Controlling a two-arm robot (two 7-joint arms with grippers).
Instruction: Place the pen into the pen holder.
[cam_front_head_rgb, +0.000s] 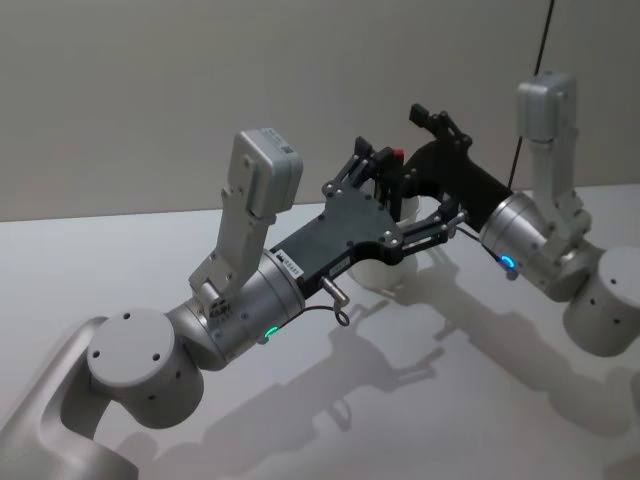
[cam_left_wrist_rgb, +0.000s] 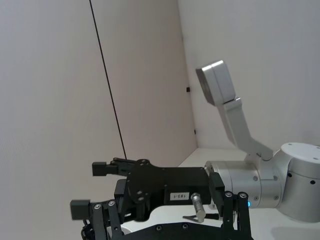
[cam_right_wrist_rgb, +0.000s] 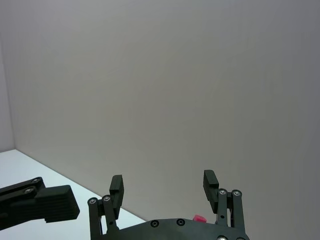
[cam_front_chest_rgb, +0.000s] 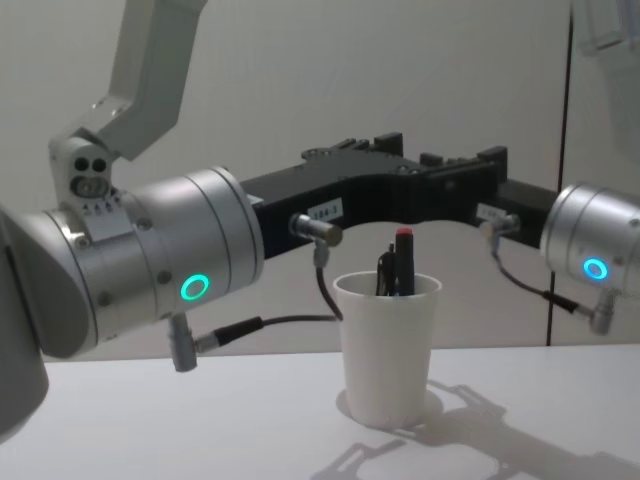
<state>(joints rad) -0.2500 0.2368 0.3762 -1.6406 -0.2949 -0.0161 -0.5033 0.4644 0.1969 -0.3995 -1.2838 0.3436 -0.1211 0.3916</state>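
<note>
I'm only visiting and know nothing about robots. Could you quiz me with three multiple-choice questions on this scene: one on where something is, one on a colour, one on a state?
1. Where is the pen?
A. Lying on the table
B. Standing in the pen holder
C. Clamped in a gripper

2. What colour is the pen's top end?
A. Red
B. Green
C. Yellow

3. How are the right gripper's fingers?
A. Shut on the pen
B. Shut on nothing
C. Open

Answers:
1 B: the pen stands in the pen holder, its top above the rim.
2 A: the chest view shows a red tip.
3 C: the right gripper shows a bare gap between its fingers, above the cup in the head view. The left gripper is beside it.
</note>
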